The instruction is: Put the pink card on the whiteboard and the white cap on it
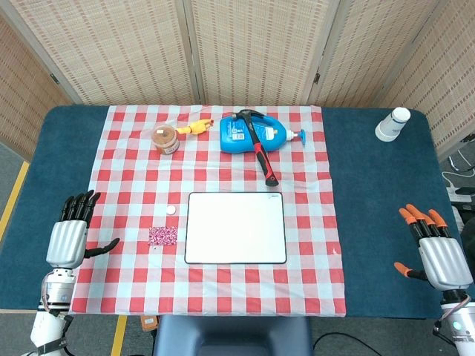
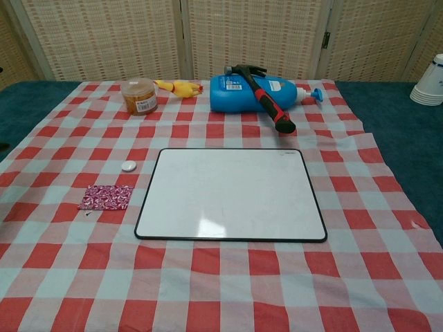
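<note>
Red-and-white checked cloth [image 1: 223,282] covers the middle of the blue bench [image 1: 378,215].

Head view: whiteboard [image 1: 235,227] lies flat at the cloth's centre. Pink card [image 1: 162,236] sits just left of the whiteboard, not touching it. White cap [image 1: 172,210] is near the whiteboard's upper left corner, just above the card. Beyond the whiteboard: blue bottle [image 1: 249,134] on its side with a hammer [image 1: 257,142] lying across it, a jar [image 1: 165,139] and a yellow toy [image 1: 197,127] further left. Paper cups [image 1: 392,124] stand well off to the whiteboard's upper right. Left hand [image 1: 70,236] is well left of the whiteboard, fingers spread, holding nothing; right hand [image 1: 438,252] well right of it, likewise released (orange fingertips).

Chest view: neither hand shows. Whiteboard [image 2: 232,194] bare; card [image 2: 106,196] and cap [image 2: 129,165] both left of it on the cloth [image 2: 228,283].
</note>
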Action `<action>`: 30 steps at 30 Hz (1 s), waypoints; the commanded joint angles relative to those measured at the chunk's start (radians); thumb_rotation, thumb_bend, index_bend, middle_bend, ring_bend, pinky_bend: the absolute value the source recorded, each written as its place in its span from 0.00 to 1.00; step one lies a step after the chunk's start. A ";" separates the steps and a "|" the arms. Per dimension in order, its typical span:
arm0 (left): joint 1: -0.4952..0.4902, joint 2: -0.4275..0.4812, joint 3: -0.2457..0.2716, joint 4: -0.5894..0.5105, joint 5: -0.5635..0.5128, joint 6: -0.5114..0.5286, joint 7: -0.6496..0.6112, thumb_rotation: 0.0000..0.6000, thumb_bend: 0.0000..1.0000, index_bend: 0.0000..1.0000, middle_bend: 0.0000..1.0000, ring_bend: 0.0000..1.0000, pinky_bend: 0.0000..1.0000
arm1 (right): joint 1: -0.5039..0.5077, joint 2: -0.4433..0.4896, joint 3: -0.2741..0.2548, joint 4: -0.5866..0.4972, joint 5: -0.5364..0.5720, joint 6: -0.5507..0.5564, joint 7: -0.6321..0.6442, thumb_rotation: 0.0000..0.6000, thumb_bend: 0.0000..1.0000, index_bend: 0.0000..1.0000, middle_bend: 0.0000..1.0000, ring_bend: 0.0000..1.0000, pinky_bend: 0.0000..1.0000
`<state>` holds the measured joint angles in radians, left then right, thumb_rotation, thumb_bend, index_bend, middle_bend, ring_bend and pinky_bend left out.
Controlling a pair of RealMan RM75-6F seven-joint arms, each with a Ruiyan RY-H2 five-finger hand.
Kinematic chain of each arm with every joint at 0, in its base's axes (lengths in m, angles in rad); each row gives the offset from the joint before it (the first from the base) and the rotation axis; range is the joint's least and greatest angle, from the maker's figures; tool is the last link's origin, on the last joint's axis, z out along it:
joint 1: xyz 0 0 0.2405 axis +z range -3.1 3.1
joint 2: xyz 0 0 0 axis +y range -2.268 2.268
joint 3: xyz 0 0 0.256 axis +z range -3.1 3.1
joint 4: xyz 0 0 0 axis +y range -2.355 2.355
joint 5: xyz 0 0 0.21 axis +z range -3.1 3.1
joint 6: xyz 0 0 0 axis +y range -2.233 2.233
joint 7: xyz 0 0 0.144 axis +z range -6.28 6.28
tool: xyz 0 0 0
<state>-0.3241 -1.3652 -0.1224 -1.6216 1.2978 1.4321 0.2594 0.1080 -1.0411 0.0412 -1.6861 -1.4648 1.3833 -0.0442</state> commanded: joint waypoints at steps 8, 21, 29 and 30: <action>0.003 0.016 -0.002 -0.023 -0.007 -0.031 0.006 0.76 0.16 0.00 0.00 0.00 0.00 | 0.000 0.001 -0.003 -0.003 -0.007 0.001 0.000 1.00 0.04 0.00 0.00 0.00 0.00; -0.005 0.030 -0.015 -0.067 0.013 -0.035 0.036 0.79 0.16 0.00 0.00 0.00 0.00 | 0.001 0.003 0.000 -0.002 -0.007 0.001 0.011 1.00 0.04 0.00 0.00 0.00 0.00; -0.010 0.006 -0.018 -0.051 0.041 -0.023 0.052 0.83 0.20 0.00 0.08 0.16 0.37 | 0.012 0.011 0.002 0.014 -0.022 -0.008 0.052 1.00 0.04 0.00 0.00 0.00 0.00; -0.013 0.004 -0.021 -0.052 0.045 -0.023 0.052 0.89 0.21 0.00 0.21 0.33 0.55 | 0.012 0.012 0.001 0.014 -0.027 -0.005 0.054 1.00 0.04 0.00 0.00 0.00 0.00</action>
<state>-0.3317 -1.3577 -0.1392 -1.6769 1.3372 1.4095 0.3075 0.1187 -1.0303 0.0420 -1.6742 -1.4872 1.3744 0.0056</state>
